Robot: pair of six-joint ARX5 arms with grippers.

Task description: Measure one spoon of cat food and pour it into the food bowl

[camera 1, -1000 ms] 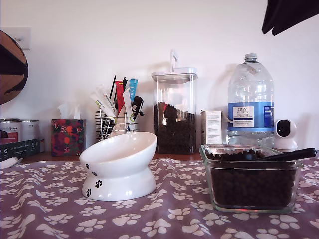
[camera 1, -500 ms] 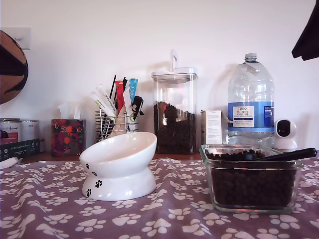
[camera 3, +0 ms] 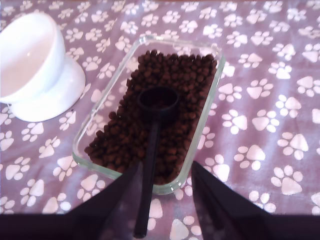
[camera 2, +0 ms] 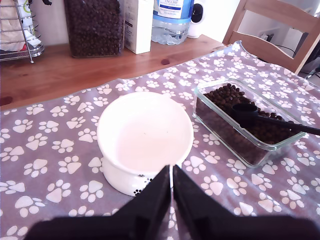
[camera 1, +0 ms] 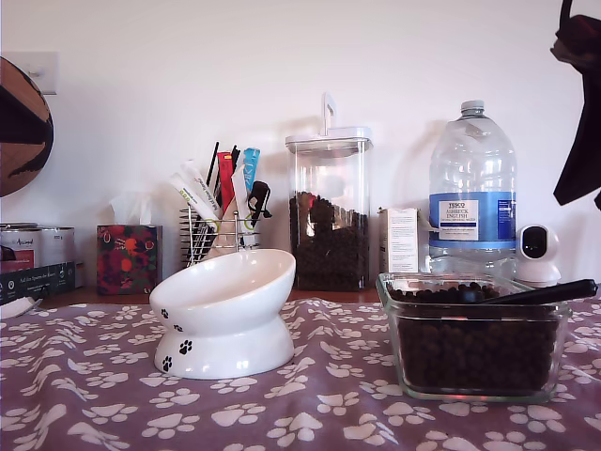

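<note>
Spoon (camera 3: 151, 140) lay unheld on cat food (camera 3: 185, 85); food bowl (camera 2: 145, 135) empty; my second gripper (camera 3: 165, 192) wide, my first gripper (camera 2: 171, 187) closed.

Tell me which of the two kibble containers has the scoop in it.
The low rectangular glass dish on the paw-print cloth: the black scoop lies on its kibble, handle over the rim. The tall lidded canister behind holds kibble only.

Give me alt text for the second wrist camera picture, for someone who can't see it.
My second gripper, jaws open, hovers above the handle of a black spoon lying on brown cat food in a clear glass dish. An empty white food bowl stands beside it on a purple paw-print cloth.
</note>
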